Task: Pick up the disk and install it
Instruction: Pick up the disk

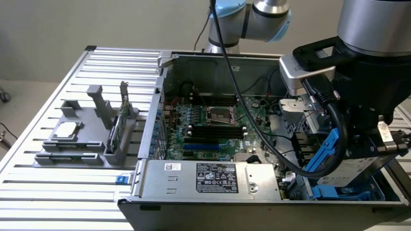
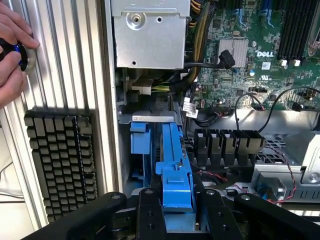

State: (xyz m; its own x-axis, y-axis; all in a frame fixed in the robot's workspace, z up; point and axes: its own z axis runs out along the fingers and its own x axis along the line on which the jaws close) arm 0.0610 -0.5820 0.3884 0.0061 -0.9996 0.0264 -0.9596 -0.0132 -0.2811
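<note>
Presently | step: install; disk [image 2: 176,165] carried on edge, just above blue drive bay [image 1: 347,196] | gripper [image 2: 175,212] half-closed, clamping disk's blue rails | likely need: rails square to bay

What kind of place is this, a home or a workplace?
Probably a robotics lab bench: an open computer case lies on a slotted aluminium table, a grey parts fixture beside it, and the gripper holds the disk.

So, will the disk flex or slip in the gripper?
Probably rigid: the disk shows a solid metal body, so it is likely heavy for its size. Its blue plastic rails look smooth, so it might slip in the gripper.
</note>
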